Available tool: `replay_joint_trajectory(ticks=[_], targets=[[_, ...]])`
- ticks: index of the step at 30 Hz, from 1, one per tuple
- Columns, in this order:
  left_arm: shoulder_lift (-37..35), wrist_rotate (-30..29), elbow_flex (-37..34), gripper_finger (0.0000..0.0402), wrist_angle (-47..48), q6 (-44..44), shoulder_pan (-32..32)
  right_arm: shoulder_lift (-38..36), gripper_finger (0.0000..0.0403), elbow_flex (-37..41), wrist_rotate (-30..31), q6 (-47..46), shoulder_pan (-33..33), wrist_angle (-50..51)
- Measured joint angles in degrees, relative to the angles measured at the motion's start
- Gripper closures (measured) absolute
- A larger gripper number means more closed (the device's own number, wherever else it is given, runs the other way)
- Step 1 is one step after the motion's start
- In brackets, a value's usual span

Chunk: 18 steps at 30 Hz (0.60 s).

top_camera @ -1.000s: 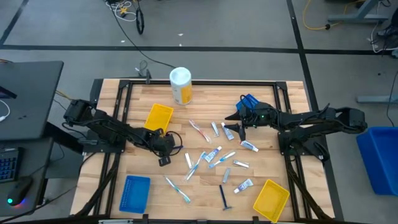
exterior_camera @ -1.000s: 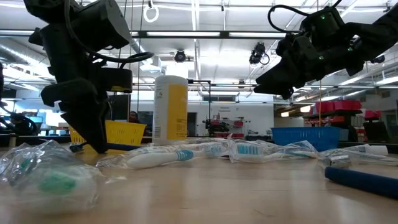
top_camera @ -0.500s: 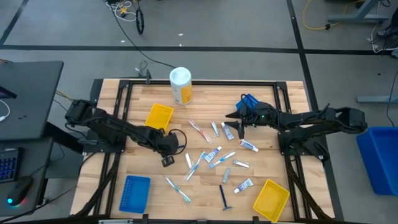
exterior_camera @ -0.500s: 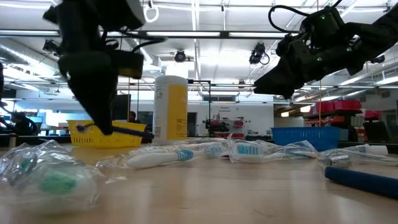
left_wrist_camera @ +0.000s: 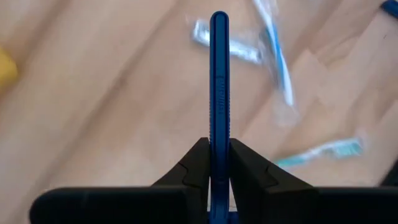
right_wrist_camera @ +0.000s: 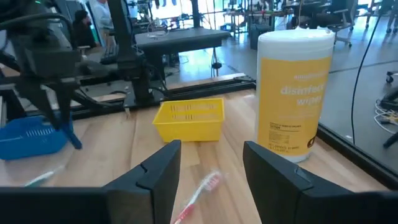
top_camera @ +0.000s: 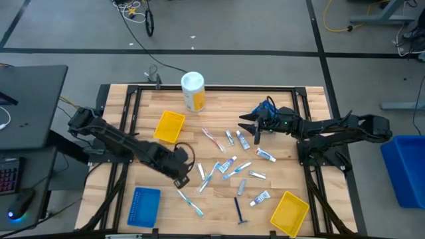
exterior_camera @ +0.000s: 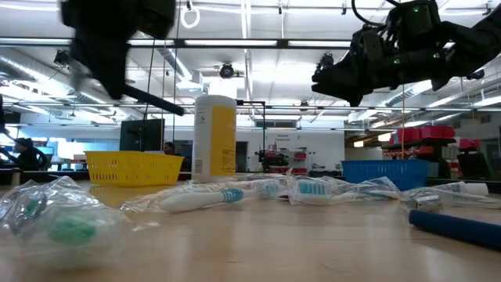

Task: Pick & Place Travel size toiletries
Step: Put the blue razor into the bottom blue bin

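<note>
My left gripper (top_camera: 179,178) hangs above the table's near-left middle, shut on a dark blue razor (left_wrist_camera: 219,81). The low view shows that razor (exterior_camera: 155,99) as a thin dark stick high over the tabletop. Several toiletries (top_camera: 229,166) lie scattered flat on the wood: white tubes, wrapped toothbrushes and another dark blue razor (top_camera: 239,211). My right gripper (top_camera: 247,126) hovers open above the far-right part of the scatter. A pink toothbrush (right_wrist_camera: 198,194) lies below its fingers (right_wrist_camera: 155,171). My left gripper pinches the razor's slim blue handle (left_wrist_camera: 219,146) between its two fingers (left_wrist_camera: 196,165). The handle runs along the fingers and sticks out well past their tips. The end behind the fingers is hidden. The razor is lifted clear of the table, slanting downward in the low view.
A yellow canister with a white lid (top_camera: 193,91) stands at the far edge. Two yellow trays (top_camera: 169,125) (top_camera: 290,212) sit far left and near right. One blue tray (top_camera: 144,204) is near left, and another (top_camera: 267,106) lies beneath the right arm.
My left gripper has risen from the tabletop and drifted toward the near edge and slightly right, carrying the razor up clear of the wood. My right gripper has shifted a little toward the table's left and risen slightly.
</note>
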<state>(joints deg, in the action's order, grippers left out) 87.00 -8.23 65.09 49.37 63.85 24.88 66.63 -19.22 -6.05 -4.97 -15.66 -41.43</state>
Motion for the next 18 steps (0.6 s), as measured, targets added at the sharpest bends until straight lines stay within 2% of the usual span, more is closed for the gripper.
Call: replay_joint_trajectory(ticks=[5, 9, 15, 18], targets=[[0.0, 0.74, 0.01, 0.0356, 0.53, 15.51, 8.78, 0.0, 0.0231, 0.0, -0.02, 1.83, 0.0, -0.68], [-0.11, -1.01, 0.03, 0.0351, 0.24, 26.2, 15.83, 0.0, 0.0236, 0.0, -0.02, 1.92, 0.0, -4.89], [-0.44, 0.68, 0.05, 0.0356, 3.17, 43.42, 26.0, 0.0, 0.0243, 0.0, -0.04, 4.41, 0.0, -11.82], [-0.44, -1.58, 0.05, 0.0353, 3.03, 51.61, 31.15, 0.0, 0.0247, 0.0, -0.04, 4.44, 0.0, -15.09]])
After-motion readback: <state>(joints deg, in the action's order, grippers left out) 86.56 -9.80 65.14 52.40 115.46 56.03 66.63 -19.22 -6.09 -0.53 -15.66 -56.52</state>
